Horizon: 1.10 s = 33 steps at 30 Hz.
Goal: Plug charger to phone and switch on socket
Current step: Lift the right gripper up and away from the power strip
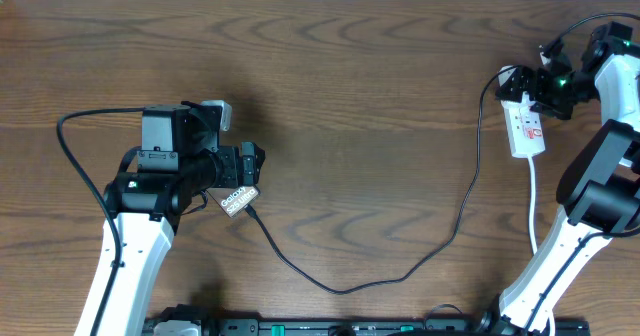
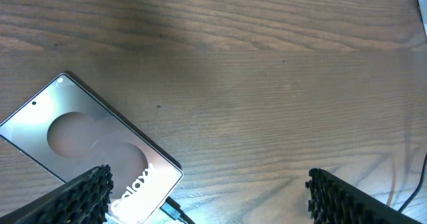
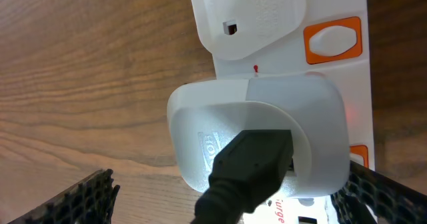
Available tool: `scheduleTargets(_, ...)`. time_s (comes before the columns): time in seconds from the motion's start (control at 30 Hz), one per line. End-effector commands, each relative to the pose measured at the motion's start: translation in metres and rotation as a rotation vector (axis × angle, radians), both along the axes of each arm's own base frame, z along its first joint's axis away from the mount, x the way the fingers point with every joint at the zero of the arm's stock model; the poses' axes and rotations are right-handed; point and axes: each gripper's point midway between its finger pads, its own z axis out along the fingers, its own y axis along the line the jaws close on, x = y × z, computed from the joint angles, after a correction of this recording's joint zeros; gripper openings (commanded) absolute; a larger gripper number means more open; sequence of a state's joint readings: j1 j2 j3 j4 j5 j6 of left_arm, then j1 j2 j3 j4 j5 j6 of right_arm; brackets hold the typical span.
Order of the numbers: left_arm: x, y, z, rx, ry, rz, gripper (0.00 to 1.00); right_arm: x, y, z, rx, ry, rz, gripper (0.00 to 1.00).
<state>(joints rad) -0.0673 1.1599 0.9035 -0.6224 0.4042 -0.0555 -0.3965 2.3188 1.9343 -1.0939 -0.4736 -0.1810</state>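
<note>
On the table (image 1: 350, 66), socket (image 1: 527, 128) at far right, 2 white plugs (image 3: 257, 137) seated in it, charger (image 1: 340, 289) run from there to phone (image 2: 87, 134), tip at phone's end, left gripper (image 2: 210, 201) held over phone, fingers (image 2: 80, 197) apart, right gripper (image 3: 230, 194) over socket, fingers (image 3: 377, 194) parted round 1 plug.

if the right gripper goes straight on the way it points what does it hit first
The right gripper would likely meet the white adapter on the socket first, where the charger plugs in; depth is unclear.
</note>
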Motion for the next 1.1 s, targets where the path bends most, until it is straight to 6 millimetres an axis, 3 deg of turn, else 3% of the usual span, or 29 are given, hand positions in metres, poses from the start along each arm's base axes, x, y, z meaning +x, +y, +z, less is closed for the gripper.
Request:
scheduleTargets(0.0, 0.005, 0.001, 0.011, 0.006, -0.028, 0.009, 0.92, -0.008, 0.015, -0.012, 0.068, 0.074, -0.042, 0.99)
scheduleTargets(0.13, 0.005, 0.001, 0.011, 0.006, -0.027, 0.009, 0.92, -0.012, -0.007, 0.016, -0.035, 0.066, -0.111, 0.99)
scheduleTargets(0.23, 0.005, 0.001, 0.011, 0.006, -0.027, 0.009, 0.92, -0.017, -0.021, 0.051, -0.114, 0.030, -0.173, 0.99)
scheduleTargets(0.37, 0.005, 0.001, 0.011, 0.006, -0.028, 0.009, 0.92, -0.029, -0.031, 0.105, -0.202, -0.018, -0.278, 0.99)
scheduleTargets(0.47, 0.005, 0.001, 0.011, 0.006, -0.028, 0.009, 0.92, -0.050, -0.037, 0.143, -0.249, -0.020, -0.421, 0.99)
scheduleTargets(0.6, 0.005, 0.001, 0.011, 0.006, -0.028, 0.009, 0.92, -0.064, -0.035, 0.178, -0.259, -0.068, -0.493, 0.99)
scheduleTargets(0.73, 0.005, 0.001, 0.011, 0.006, -0.027, 0.009, 0.92, -0.070, -0.032, 0.199, -0.267, -0.119, -0.499, 0.99)
scheduleTargets(1.07, 0.005, 0.001, 0.011, 0.006, -0.027, 0.009, 0.92, -0.070, -0.032, 0.200, -0.268, -0.122, -0.500, 0.99)
